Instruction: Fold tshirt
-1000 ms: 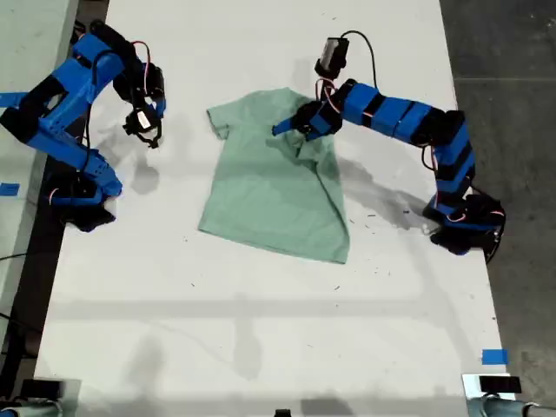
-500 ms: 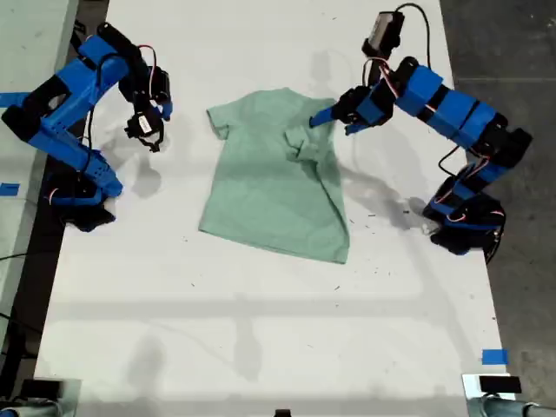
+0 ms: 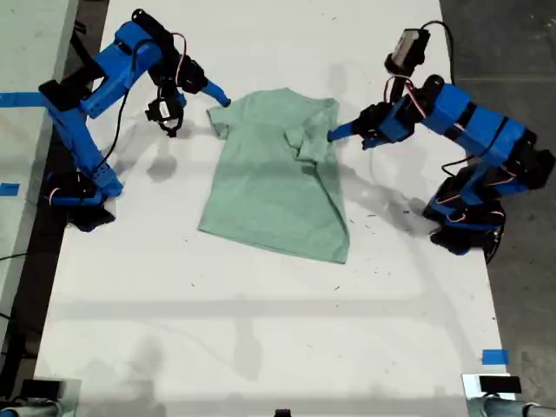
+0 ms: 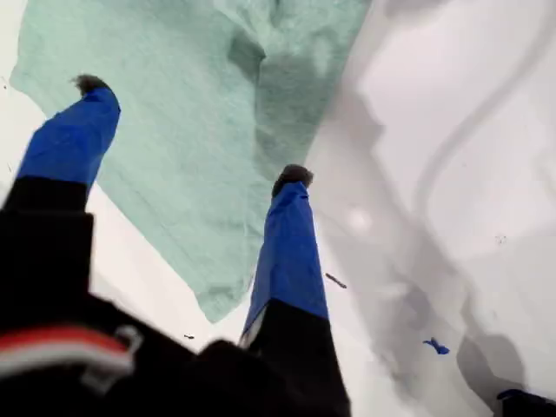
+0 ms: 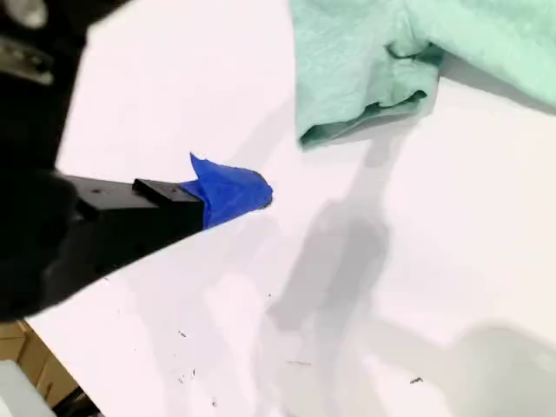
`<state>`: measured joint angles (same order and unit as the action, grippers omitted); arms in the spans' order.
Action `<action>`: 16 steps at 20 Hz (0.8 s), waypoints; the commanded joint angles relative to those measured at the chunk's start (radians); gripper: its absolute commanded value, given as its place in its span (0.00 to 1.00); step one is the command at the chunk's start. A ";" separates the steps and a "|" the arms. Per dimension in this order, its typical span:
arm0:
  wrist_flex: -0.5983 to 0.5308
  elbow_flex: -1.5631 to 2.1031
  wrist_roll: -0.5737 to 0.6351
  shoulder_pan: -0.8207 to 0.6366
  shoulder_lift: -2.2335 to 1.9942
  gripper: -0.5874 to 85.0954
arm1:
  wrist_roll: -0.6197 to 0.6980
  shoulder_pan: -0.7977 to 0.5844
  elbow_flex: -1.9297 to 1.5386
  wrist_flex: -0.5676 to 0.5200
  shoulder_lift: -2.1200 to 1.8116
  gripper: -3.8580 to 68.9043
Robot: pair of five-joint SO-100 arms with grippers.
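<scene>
On white table [image 3: 261, 330]: one tshirt [image 3: 274, 178]; first pincer [image 4: 187, 130] wide, empty; second pincer's [image 3: 217, 94] gap unreadable.

2 arms [image 3: 104, 69] — blue (black joints)

Our first gripper [image 4: 190, 130] reaches in from the exterior view's right, its arm stretched low and forward, jaws spread wide, both fingertips pointing down. Our second gripper [image 3: 215, 94], on the arm at the exterior view's left, is raised with elbow high; only one blue finger [image 5: 230, 191] shows, so its opening is unclear.
</scene>
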<state>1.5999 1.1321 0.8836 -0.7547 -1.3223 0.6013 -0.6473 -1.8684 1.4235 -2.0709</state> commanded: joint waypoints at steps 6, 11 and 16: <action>0.084 -0.233 0.009 -0.037 0.117 0.48 | -0.012 0.009 -0.005 -0.011 -0.078 0.50; 0.078 -0.245 0.025 -0.052 0.160 0.48 | -0.015 0.012 -0.011 -0.006 -0.091 0.49; 0.000 -0.282 0.029 -0.051 0.293 0.47 | -0.031 0.025 -0.035 0.008 -0.126 0.49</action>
<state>1.6199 0.9403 0.9035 -0.7946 -1.0569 0.5814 -0.6381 -1.9052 1.4251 -2.1414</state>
